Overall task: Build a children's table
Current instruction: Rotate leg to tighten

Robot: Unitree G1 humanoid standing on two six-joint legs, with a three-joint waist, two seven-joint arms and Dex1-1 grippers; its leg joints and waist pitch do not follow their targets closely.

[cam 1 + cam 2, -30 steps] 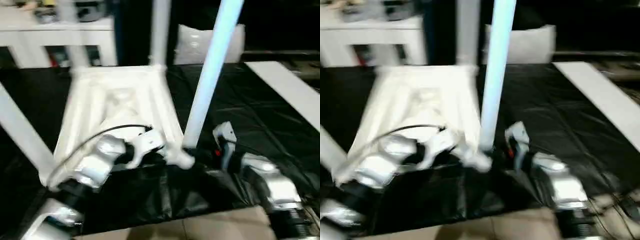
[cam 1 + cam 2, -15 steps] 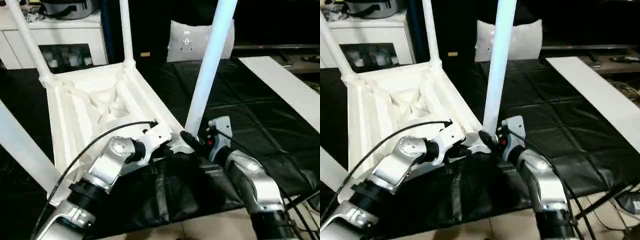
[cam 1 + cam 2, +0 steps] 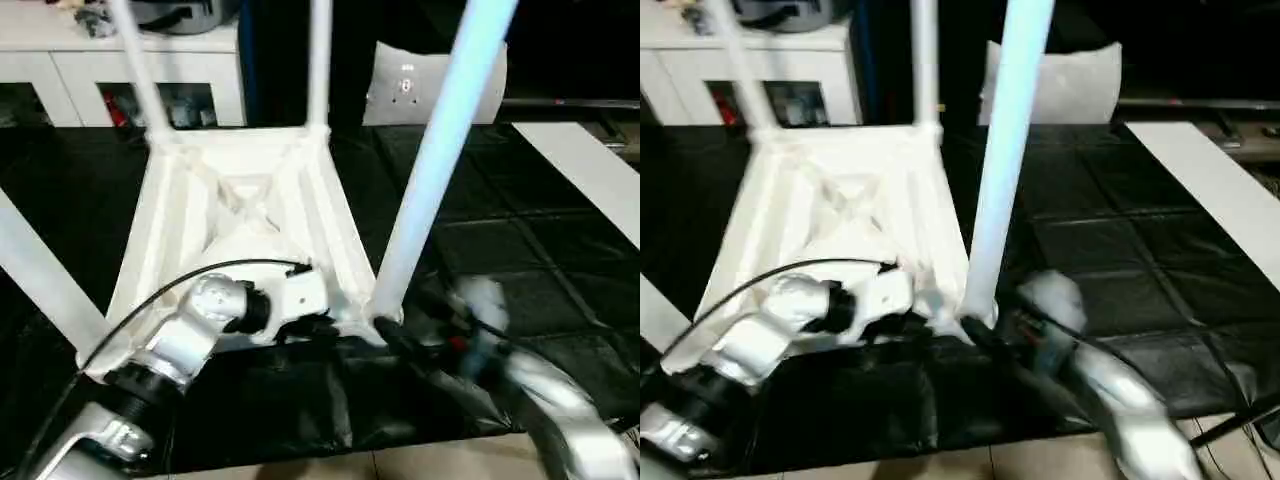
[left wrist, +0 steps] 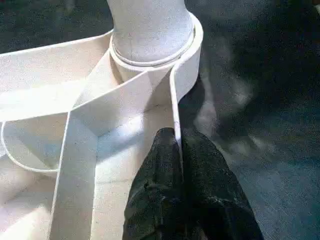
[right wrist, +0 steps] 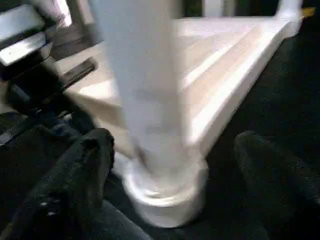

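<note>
The children's table top [image 3: 240, 215] lies upside down on a black mat, ribbed underside up. White legs stand in its corner sockets: far left [image 3: 135, 60], far right [image 3: 319, 60], near left [image 3: 40, 270] and near right [image 3: 435, 170]. My left gripper [image 4: 177, 137] is shut on the thin rim of the top, just beside the near right socket [image 4: 150, 60]. My right gripper [image 5: 175, 140] is open, its two black fingers [image 5: 85, 170] standing wide apart on either side of that leg's base [image 5: 165, 195]. In the left eye view the right arm [image 3: 530, 380] is blurred.
A white cabinet [image 3: 60, 60] stands at the back left, and a white cushion [image 3: 430, 85] sits behind the table top. A long white board [image 3: 585, 175] lies on the mat [image 3: 500, 230] at the right. Pale floor shows along the near edge.
My right gripper's fingers have spread wide apart around the near right leg's base. The left gripper keeps its hold on the rim. The head camera has shifted.
</note>
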